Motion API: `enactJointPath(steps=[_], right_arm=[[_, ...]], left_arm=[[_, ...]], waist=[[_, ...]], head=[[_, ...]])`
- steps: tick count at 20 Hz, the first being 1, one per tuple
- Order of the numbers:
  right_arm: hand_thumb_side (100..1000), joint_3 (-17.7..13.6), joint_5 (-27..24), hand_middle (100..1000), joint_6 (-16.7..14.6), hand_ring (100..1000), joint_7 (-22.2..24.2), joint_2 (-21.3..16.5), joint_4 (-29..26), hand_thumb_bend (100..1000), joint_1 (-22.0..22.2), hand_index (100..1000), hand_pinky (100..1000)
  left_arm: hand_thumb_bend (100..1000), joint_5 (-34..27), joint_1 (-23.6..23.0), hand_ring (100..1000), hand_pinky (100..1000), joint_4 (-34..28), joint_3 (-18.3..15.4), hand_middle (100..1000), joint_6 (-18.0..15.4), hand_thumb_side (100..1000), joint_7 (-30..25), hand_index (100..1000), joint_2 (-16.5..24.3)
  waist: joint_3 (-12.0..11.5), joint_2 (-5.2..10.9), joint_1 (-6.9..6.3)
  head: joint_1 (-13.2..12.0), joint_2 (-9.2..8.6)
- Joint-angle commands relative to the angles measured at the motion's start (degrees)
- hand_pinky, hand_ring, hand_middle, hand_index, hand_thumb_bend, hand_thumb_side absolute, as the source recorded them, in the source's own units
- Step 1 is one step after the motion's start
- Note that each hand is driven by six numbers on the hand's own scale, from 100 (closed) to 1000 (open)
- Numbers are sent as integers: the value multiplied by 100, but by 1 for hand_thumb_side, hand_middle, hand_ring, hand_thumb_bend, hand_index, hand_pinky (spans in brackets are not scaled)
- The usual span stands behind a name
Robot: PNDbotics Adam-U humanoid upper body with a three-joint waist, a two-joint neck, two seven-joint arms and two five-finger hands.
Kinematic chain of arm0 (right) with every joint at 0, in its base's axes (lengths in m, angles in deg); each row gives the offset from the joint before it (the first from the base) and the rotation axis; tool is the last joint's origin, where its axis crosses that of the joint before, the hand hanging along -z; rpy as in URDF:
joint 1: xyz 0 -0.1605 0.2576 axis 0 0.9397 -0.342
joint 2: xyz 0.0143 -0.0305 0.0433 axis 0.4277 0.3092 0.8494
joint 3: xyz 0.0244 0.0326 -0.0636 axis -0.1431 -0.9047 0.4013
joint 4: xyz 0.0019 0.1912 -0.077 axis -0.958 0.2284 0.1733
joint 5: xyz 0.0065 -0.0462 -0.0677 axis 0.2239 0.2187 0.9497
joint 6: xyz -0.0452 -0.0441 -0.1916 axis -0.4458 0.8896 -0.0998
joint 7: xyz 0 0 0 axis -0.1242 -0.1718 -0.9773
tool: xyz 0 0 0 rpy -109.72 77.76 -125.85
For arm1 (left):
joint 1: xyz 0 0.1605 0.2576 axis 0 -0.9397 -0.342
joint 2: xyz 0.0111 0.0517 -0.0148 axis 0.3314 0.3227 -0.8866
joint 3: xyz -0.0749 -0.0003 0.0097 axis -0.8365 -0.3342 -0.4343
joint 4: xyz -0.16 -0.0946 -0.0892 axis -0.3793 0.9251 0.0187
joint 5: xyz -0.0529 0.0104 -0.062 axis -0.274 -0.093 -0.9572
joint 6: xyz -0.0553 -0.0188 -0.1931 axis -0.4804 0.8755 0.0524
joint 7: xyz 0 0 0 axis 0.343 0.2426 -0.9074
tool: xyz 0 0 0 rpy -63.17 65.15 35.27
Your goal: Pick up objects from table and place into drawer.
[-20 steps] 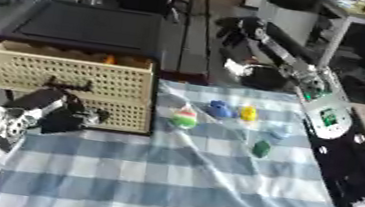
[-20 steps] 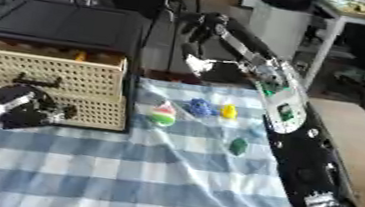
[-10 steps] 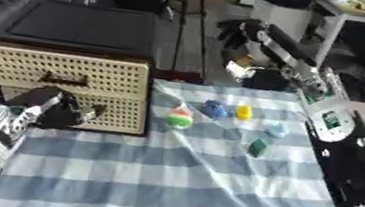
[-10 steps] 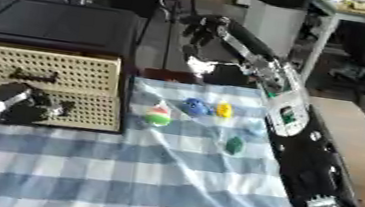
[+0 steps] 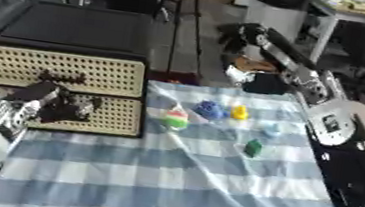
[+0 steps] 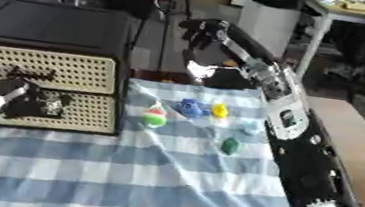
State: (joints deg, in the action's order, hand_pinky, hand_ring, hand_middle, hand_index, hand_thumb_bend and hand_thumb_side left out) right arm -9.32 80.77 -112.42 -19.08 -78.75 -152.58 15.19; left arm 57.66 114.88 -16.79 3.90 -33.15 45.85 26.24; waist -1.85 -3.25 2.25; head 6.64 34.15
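Note:
A two-drawer cabinet (image 5: 58, 71) with cream wicker fronts stands at the left; both drawers sit flush. My left hand (image 5: 66, 106) is against the lower drawer's front, fingers curled, with nothing seen in it. On the blue checked cloth (image 5: 176, 175) lie a green, white and red toy (image 5: 175, 118), a blue one (image 5: 210, 110), a yellow one (image 5: 240, 112), a pale blue one (image 5: 270, 131) and a green one (image 5: 253, 148). My right arm stretches far back, and its hand (image 6: 198, 27) hangs beyond the cloth's far edge, well away from the toys.
The cabinet's flat black top (image 5: 72, 28) is bare. My right forearm (image 5: 333, 125) runs along the cloth's right side. Behind the table are stands, a white bin (image 5: 277, 17) and a desk.
The top drawer, open a second ago with things showing inside, is now shut flush. My left hand has followed it in to the cabinet's front. The right arm has hardly moved.

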Motion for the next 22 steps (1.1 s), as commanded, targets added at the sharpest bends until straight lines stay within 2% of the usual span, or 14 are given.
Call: enactJointPath(steps=[1, 8, 12, 20, 21, 22], right_arm=[[471, -57, -59, 707, -14, 682, 0, -68, -24, 100, -131, 914, 651], [491, -85, -106, 702, 3, 680, 12, -111, -46, 100, -17, 914, 650], [495, -115, -184, 697, 31, 678, 13, -165, -114, 100, 98, 914, 649], [479, -149, -414, 693, 84, 676, 0, -302, -448, 100, 405, 915, 647], [480, -151, -456, 691, 93, 675, -2, -330, -500, 100, 452, 914, 647], [481, -154, -505, 690, 102, 674, -3, -363, -555, 100, 498, 915, 647]], left_arm=[[519, -83, 115, 459, 499, -96, -54, 523, -53, 1000, 59, 693, 142], [508, -489, -264, 397, 443, -967, 97, 477, -322, 1000, 85, 677, 496], [497, -820, -658, 348, 400, -1563, 149, 444, -667, 1000, 256, 671, 740], [495, -1275, -1533, 251, 349, -2779, -79, 362, -1393, 1000, 782, 668, 1162], [495, -1318, -1673, 223, 339, -3061, -145, 339, -1434, 1000, 790, 667, 1216], [495, -1362, -1891, 212, 333, -3679, -220, 329, -1278, 1000, 659, 667, 1299]], waist=[[-1, 91, -1], [-96, 138, -16], [-189, 184, -30], [-325, 271, -56], [-337, 280, -61], [-345, 283, -64]], head=[[13, -48], [74, 1], [94, 55], [107, 154], [111, 168], [121, 173]])
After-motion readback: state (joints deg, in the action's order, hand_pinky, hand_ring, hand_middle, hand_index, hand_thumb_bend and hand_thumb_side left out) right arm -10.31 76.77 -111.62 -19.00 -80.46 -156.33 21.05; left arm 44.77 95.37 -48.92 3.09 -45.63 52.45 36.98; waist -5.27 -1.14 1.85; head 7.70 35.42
